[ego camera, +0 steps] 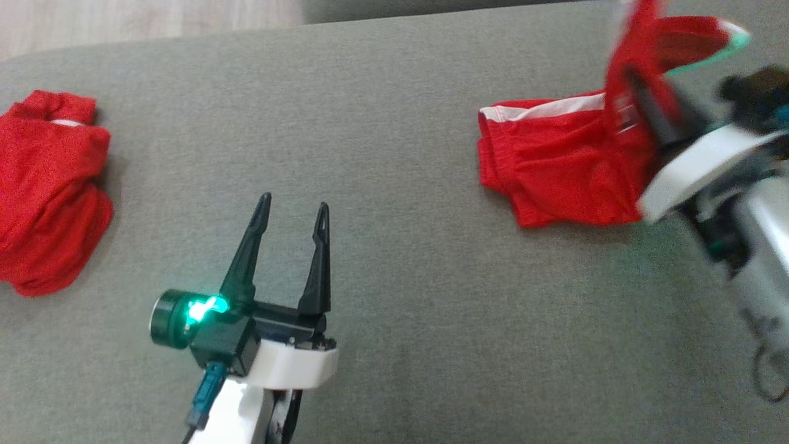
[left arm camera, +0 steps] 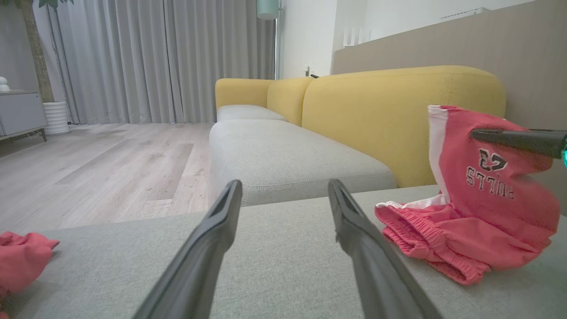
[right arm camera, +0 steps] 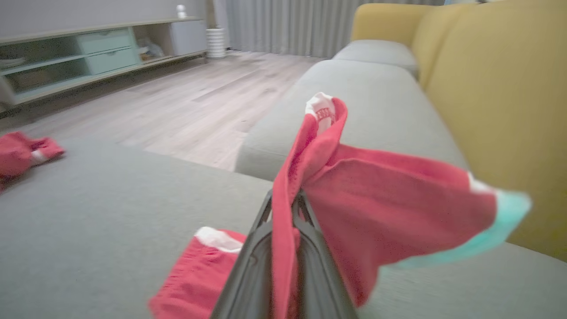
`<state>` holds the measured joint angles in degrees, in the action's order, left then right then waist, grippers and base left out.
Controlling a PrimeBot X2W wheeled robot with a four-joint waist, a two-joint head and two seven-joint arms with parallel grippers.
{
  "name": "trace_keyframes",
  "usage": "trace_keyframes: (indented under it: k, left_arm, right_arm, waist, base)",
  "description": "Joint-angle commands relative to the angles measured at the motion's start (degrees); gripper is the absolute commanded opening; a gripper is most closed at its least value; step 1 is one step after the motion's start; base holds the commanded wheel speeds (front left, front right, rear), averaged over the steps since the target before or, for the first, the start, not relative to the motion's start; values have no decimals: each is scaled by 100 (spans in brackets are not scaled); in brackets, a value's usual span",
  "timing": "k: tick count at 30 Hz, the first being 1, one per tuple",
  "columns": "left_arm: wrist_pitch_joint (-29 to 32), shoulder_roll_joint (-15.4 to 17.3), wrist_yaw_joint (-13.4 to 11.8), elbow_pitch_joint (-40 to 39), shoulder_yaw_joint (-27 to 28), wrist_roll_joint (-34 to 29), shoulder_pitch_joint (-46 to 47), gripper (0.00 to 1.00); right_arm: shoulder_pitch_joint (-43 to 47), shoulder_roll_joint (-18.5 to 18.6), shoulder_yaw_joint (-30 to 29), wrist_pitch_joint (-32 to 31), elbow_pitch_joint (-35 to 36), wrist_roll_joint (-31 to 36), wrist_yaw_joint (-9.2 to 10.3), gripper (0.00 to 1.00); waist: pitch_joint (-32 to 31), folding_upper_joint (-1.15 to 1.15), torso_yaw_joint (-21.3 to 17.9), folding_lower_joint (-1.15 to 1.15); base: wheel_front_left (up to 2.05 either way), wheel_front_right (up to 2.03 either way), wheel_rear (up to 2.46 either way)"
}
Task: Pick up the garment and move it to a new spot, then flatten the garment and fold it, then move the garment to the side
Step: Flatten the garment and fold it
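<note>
The garment is a pair of red shorts with a white side stripe, lying at the right of the grey sofa seat. My right gripper is shut on one edge of it and holds that part up off the seat, blurred by motion. In the right wrist view the cloth drapes over the closed right gripper. In the left wrist view the lifted part shows printed letters. My left gripper stands open over bare seat to the left of the shorts, holding nothing.
A second crumpled red garment lies at the far left of the seat. The yellow backrest rises behind the seat on the right. Wooden floor lies past the seat's far edge.
</note>
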<state>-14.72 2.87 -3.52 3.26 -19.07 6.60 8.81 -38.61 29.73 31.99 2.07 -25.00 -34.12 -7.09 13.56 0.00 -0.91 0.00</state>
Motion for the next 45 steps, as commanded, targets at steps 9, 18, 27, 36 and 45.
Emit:
trace_keyframes:
  k: [9,18,27,36,45]
  left_arm:
    - [-28,2,-12,-131,8,156,-28,100]
    - [-28,1,-133,-221,48,289,-293,100]
    - [-28,1,-396,-503,421,272,-833,100]
    - [-28,1,-570,-382,664,219,-1647,100]
    - [-28,1,-599,-336,867,64,-2024,100]
  right_arm:
    - [641,-827,905,-558,508,276,-40,100]
    - [1362,-933,-351,311,519,535,-40,100]
    - [2481,-1188,-1530,1231,857,952,-40,100]
    - [3759,-1638,-1912,1290,1378,1646,-40,100]
    - [4126,-1937,-1897,1292,1272,2234,-40,100]
  waist:
    - [-129,0,384,0]
    - [-452,0,447,0]
    - [-1026,0,272,0]
    - [-1648,0,251,0]
    - [-1797,0,237,0]
  base:
    - [0,0,0]
    - [0,0,0]
    - [0,0,0]
    - [0,0,0]
    - [0,0,0]
